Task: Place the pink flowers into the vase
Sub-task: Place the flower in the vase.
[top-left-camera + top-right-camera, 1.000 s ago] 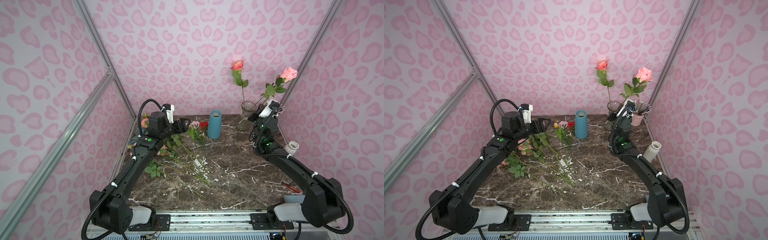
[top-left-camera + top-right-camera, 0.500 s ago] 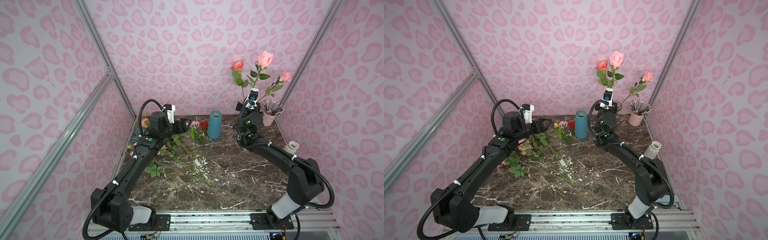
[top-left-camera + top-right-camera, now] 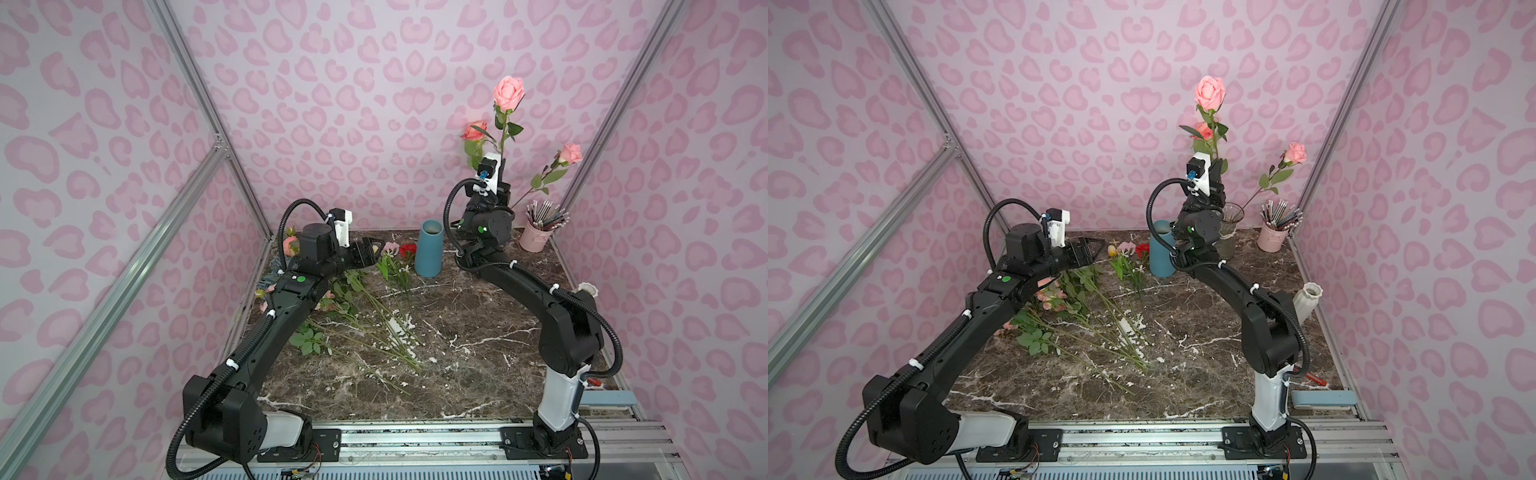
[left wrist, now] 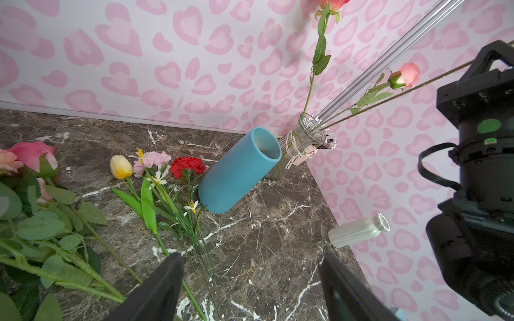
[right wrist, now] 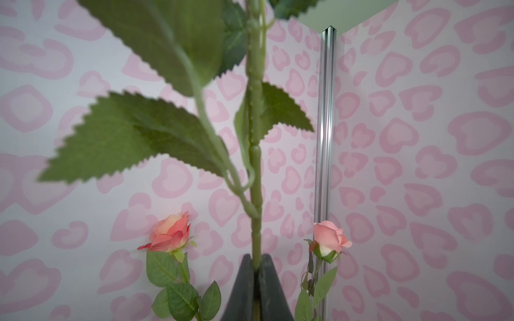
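right gripper [image 5: 256, 264] pinches the pink rose [image 3: 508, 92] upright by its stem, to drop it into the glass vase [image 3: 1231, 224] at the bench's [image 3: 478, 332] back right corner; stem's end hidden, perhaps inside. left gripper [image 4: 250, 258] hangs spread over pink flowers [image 3: 1050, 296] lying back-left.

Right arm [image 3: 490, 226] hides the glass vase [image 4: 303, 136] in a top view; the held rose [image 5: 256, 166] blurs in the right wrist view, bloom cut off.

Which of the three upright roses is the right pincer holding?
The tallest, pale-pink rose: its stem is clamped in the right pincer. The two lower roses stand in the glass vase.
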{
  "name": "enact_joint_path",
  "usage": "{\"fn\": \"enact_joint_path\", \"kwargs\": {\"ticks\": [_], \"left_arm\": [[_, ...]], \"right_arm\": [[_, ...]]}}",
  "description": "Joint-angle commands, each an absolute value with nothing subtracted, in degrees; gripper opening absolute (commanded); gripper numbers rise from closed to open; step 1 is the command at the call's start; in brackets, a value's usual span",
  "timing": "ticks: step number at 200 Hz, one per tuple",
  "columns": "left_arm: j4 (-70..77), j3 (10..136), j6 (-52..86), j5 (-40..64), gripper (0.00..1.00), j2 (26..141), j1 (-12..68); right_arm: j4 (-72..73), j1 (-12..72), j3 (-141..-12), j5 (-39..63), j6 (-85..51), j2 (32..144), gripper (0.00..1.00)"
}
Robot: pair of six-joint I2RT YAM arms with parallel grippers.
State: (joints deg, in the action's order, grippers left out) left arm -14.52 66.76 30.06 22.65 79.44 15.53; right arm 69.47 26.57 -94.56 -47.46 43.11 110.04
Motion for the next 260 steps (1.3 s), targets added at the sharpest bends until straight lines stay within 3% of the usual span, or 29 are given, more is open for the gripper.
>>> {"fn": "enact_joint_path", "kwargs": {"ticks": [1,168,260], "left_arm": [[-11.73,66.62,30.22,23.56,0.81,79.28,15.41],[-10.15,66.09,30.84,26.71,0.81,78.85,15.10],[-9.79,65.90,31.02,27.29,0.81,78.65,15.03]], "right_arm": [[74.83,26.04,-96.17,-49.02,46.21,111.53,0.00],[94.68,26.25,-102.06,-53.63,60.29,123.04,0.00],[94.41,23.85,-105.57,-59.77,56.81,128.97,0.00]]}}
